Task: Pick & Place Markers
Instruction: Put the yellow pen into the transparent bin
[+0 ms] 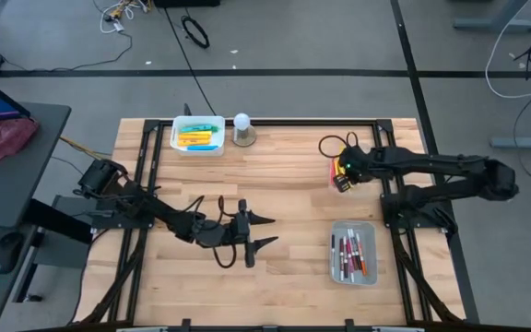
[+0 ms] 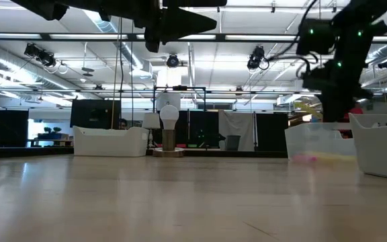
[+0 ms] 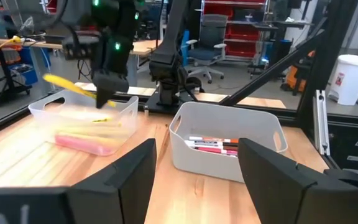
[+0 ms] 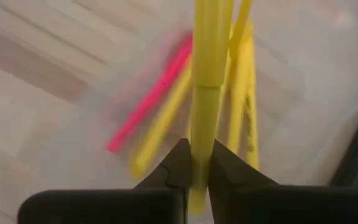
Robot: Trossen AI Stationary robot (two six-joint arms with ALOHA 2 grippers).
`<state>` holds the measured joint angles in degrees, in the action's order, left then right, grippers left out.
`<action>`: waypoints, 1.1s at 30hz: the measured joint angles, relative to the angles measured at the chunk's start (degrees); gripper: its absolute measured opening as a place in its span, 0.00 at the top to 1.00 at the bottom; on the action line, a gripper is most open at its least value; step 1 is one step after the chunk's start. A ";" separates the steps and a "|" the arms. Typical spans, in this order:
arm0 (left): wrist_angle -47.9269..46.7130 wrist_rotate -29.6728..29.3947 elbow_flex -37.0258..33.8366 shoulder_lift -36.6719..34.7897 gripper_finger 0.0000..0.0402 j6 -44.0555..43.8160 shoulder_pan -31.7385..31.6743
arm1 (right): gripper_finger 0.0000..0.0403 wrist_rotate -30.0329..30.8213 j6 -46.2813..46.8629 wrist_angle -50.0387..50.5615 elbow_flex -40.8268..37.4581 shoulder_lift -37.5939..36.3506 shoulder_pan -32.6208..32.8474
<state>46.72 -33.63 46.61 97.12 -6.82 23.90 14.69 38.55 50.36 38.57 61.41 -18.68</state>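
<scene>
Risk: yellow marker (image 4: 205, 93), pinched near one end between the right gripper (image 4: 194, 163) jaws above a clear bin (image 3: 79, 121) on the counter, may pivot or slip and miss; left gripper (image 1: 250, 231) idles, jaws apart.

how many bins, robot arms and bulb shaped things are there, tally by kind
bins: 3
robot arms: 2
bulb-shaped object: 1
total: 6
</scene>
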 joint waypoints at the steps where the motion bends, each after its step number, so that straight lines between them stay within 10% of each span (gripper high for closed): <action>1: -0.01 -0.01 0.00 0.00 0.42 0.01 0.00 | 0.92 -0.82 -0.92 -0.08 -1.18 0.00 -1.63; 33: -0.31 0.00 0.00 0.00 0.42 -0.01 0.00 | 0.89 -13.33 -10.96 -11.36 -8.33 10.36 -15.53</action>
<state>46.41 -33.63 46.61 97.12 -6.83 23.90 1.37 27.59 39.00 30.24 71.77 -34.22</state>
